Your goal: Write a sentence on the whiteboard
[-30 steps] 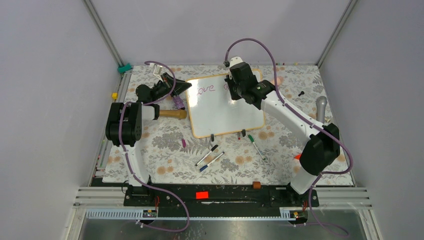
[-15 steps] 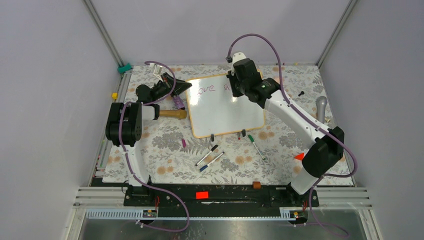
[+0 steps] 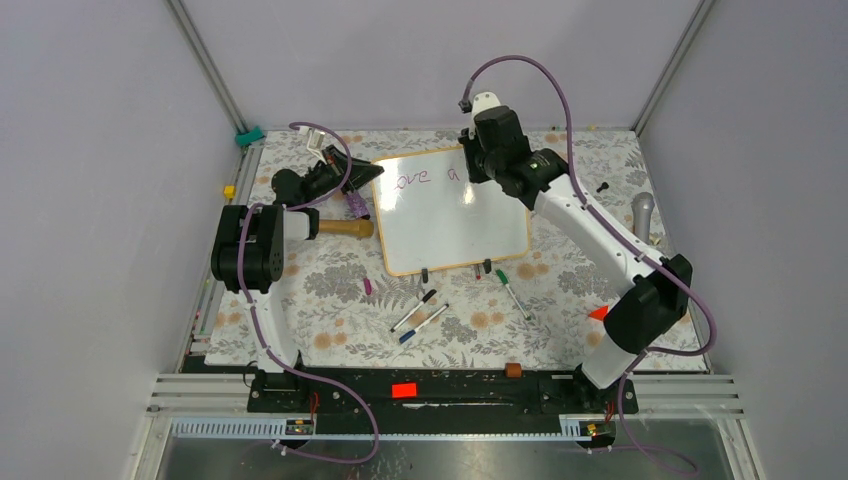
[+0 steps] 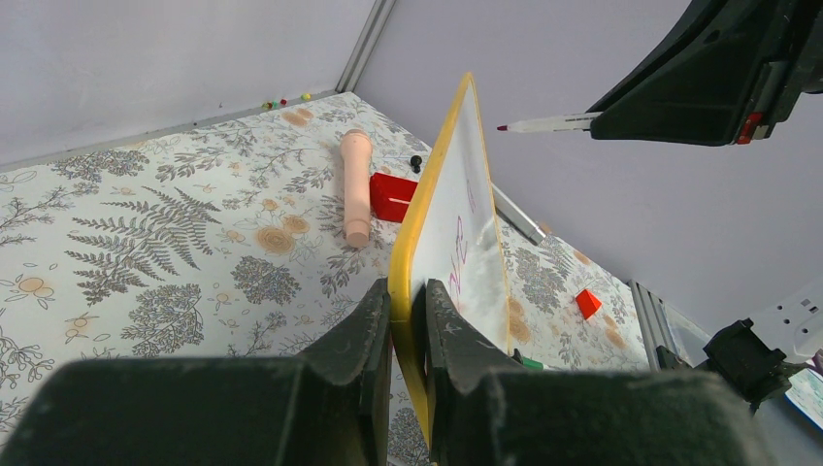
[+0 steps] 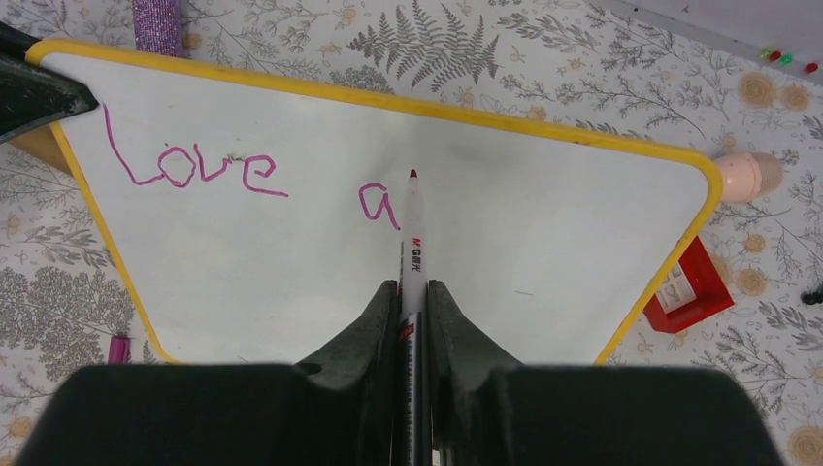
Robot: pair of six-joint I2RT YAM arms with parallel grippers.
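Nearest the arm bases, several loose pens (image 3: 421,310) lie scattered on the floral worktop (image 3: 330,300). Beyond them the whiteboard (image 3: 450,225) is held tilted up over the worktop, toward its far side and between the two arms. Left pincer (image 4: 408,296) is closed narrow on the board's yellow frame at its far-left corner, one finger on each side of the edge — a steadying hold. Farthest out, right pincer (image 5: 412,291) is closed tight on the marker (image 5: 412,243), barrel between the fingers, tip pointing forward over the board. The sentence (image 5: 256,176) so far reads "Love a" along the board's top line. Marker tip sits just right of the "a"; from the left wrist view it looks clear of the board face, not touching. Judgement: writing step is in hand, early, mid-word and between strokes. Next move calls for lowering the tip back to the surface just beside the "a" — light, even contact — then the tall strokes of the following letters, board held firm against drag.
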